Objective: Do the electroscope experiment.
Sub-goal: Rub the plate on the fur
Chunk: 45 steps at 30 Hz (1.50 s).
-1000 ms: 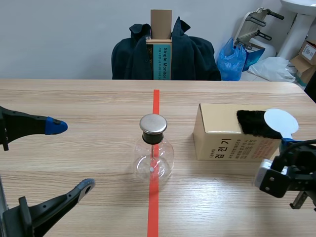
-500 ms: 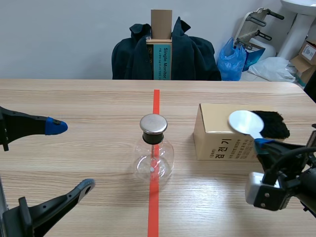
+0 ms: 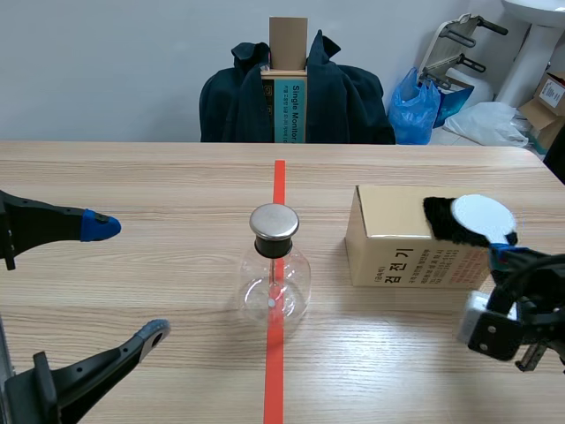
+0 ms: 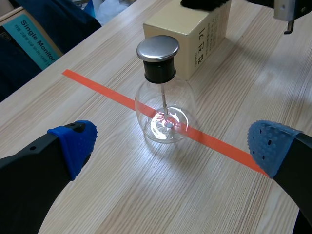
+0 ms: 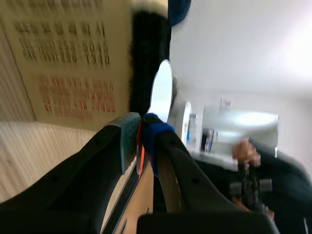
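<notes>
The electroscope (image 3: 275, 265), a clear glass flask with a metal cap, stands on the red tape line at mid-table. To its right is a tan cardboard box (image 3: 397, 252) with a black fur piece (image 3: 439, 221) on top. My right gripper (image 3: 503, 256) is shut on the handle of a white disc (image 3: 481, 214), which lies on the fur. The right wrist view shows the disc (image 5: 161, 92) edge-on against the fur (image 5: 146, 53), with the handle pinched in the gripper (image 5: 141, 136). My left gripper (image 3: 128, 279) is open, left of the flask (image 4: 163, 97).
A chair draped with a dark jacket (image 3: 296, 97) and a tall box stands behind the table's far edge. Bags and cartons sit at the back right. Bare wood lies around the flask and in front of the tan box (image 4: 195, 29).
The right gripper swept the white disc leftward across the fur, then back right, so it again covers the fur's right end. The left arm and flask have not moved.
</notes>
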Tool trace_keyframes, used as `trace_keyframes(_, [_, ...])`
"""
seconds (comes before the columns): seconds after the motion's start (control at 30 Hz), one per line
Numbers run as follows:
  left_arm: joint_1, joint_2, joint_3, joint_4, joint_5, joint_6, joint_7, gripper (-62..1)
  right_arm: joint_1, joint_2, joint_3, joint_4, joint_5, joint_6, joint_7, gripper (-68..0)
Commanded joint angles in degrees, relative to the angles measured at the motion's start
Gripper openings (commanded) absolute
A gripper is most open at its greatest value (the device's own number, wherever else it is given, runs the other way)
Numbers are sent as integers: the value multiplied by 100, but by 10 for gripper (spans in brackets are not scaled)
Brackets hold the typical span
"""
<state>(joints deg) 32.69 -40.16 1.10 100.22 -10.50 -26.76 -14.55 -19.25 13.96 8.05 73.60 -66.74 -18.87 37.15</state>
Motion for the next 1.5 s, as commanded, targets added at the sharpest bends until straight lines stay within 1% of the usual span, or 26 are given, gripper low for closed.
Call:
trace_keyframes(0.0, [-15, 46, 7, 46, -61, 9, -59, 14, 37, 98, -63, 33, 9, -39, 605, -669])
trace_keyframes(0.03, [-15, 46, 7, 46, -61, 9, -59, 14, 35, 94, -61, 33, 13, -42, 656, -669])
trace_keyframes(0.07, [-15, 46, 7, 46, -61, 9, -59, 14, 31, 74, -61, 33, 20, -42, 428, -669])
trace_keyframes(0.13, [-15, 46, 7, 46, -61, 9, -59, 14, 17, 59, -57, 33, 31, -39, -507, -669])
trace_keyframes(0.17, [-15, 46, 7, 46, -61, 9, -59, 14, 17, 66, -57, 33, 31, -37, -835, -669])
trace_keyframes(0.2, [-15, 46, 7, 46, -61, 9, -57, 14, 20, 87, -57, 33, 24, -37, -911, -669])
trace_keyframes(0.23, [-15, 46, 7, 46, -61, 9, -55, 14, 24, 122, -57, 33, 2, -37, -675, -669])
trace_keyframes(0.3, [-15, 46, 7, 46, -61, 9, -57, 14, 39, 177, -63, 33, -13, -42, 289, -669])
trace_keyframes(0.33, [-15, 46, 7, 46, -61, 9, -57, 14, 52, 177, -61, 33, -9, -52, 597, -669])
trace_keyframes(0.37, [-15, 46, 7, 46, -61, 9, -55, 14, 50, 170, -61, 33, -2, -59, 610, -669])
trace_keyframes(0.4, [-15, 46, 7, 46, -61, 9, -55, 14, 48, 157, -61, 33, 46, -61, 356, -669])
trace_keyframes(0.47, [-15, 46, 7, 46, -61, 9, -57, 14, 31, 157, -61, 31, 94, -57, -422, -669])
trace_keyframes(0.5, [-15, 46, 7, 46, -61, 9, -55, 14, 31, 160, -61, 31, 94, -57, -643, -669])
trace_keyframes(0.53, [-15, 46, 7, 46, -61, 9, -55, 14, 35, 160, -61, 31, 94, -55, -678, -669])
trace_keyframes(0.57, [-15, 46, 7, 46, -61, 9, -55, 14, 35, 160, -61, 31, 92, -55, -608, -669])
trace_keyframes(0.67, [-15, 46, 7, 46, -61, 9, -55, 14, 35, 160, -63, 31, 92, -55, -87, -669])
trace_keyframes(0.7, [-15, 46, 7, 46, -61, 9, -55, 14, 35, 160, -63, 31, 92, -55, -15, -669])
trace_keyframes(0.97, [-15, 46, 7, 46, -61, 9, -37, 14, 33, 162, -57, 31, 103, -55, -37, -669])
trace_keyframes(1.1, [-15, 46, 7, 46, -61, 9, 17, 14, -17, 162, -9, 31, 205, -57, -94, -669])
trace_keyframes(1.2, [-15, 46, 7, 46, -61, 9, 129, 14, -162, 162, 188, 31, 236, -59, -186, -669])
trace_keyframes(1.3, [-15, 46, 7, 46, -61, 9, 138, 14, -269, 164, 404, 50, 431, -63, -157, -669])
trace_keyframes(1.4, [-15, 46, 7, 46, -61, 9, 131, 14, -321, 166, 656, 197, 588, -63, -118, -669])
trace_keyframes(1.47, [-15, 46, 7, 46, -61, 9, 133, 14, -352, 164, 855, 356, 595, -63, -118, -669])
